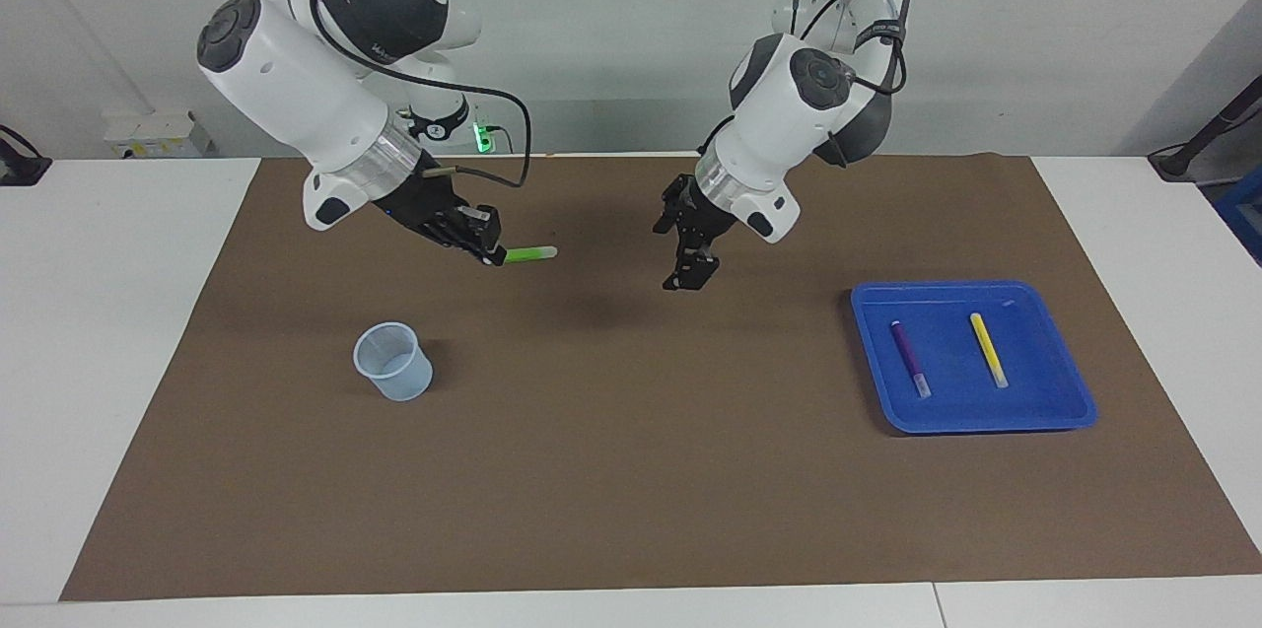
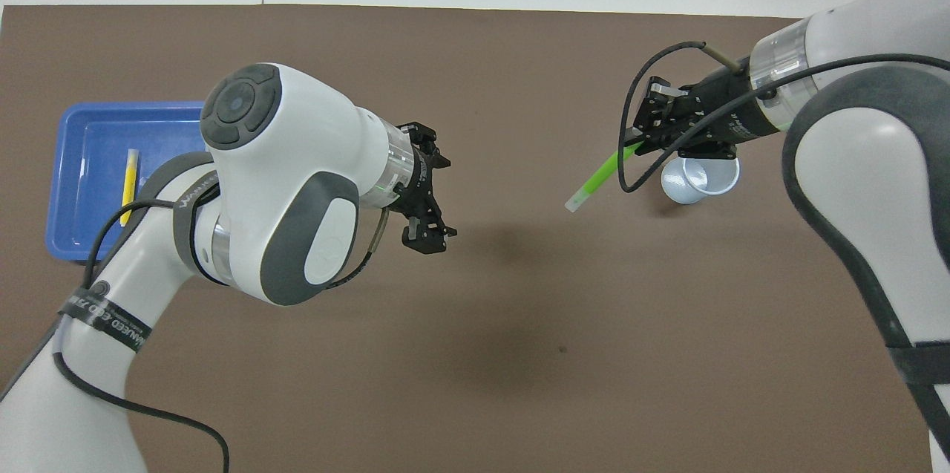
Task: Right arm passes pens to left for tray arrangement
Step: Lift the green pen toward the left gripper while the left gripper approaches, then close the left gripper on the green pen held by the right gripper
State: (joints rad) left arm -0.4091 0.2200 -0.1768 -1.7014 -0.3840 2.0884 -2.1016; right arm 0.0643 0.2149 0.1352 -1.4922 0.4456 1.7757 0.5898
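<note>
Counting across the facing view from my right arm's end of the table to my left arm's end, I find one cup, three pens, two grippers and one tray. One translucent pale-blue cup (image 1: pixel 393 362) stands upright on the brown mat (image 1: pixel 631 470), with nothing in it that I can see. My right gripper (image 1: pixel 490 251) hangs in the air over bare mat toward the middle of the table, pinched tight on one end of the green pen (image 1: pixel 530 254), which sticks out level toward my other gripper. A clear gap of air separates the pen's whitish tip from my left gripper (image 1: pixel 682 278), which hangs over the mat with its fingers spread apart and nothing in them. One bright blue tray (image 1: pixel 1070 382) lies flat at my left arm's end, holding the purple pen (image 1: pixel 909 357) and the yellow pen (image 1: pixel 988 350) side by side, apart from each other. Nothing stands between my two grippers.
</note>
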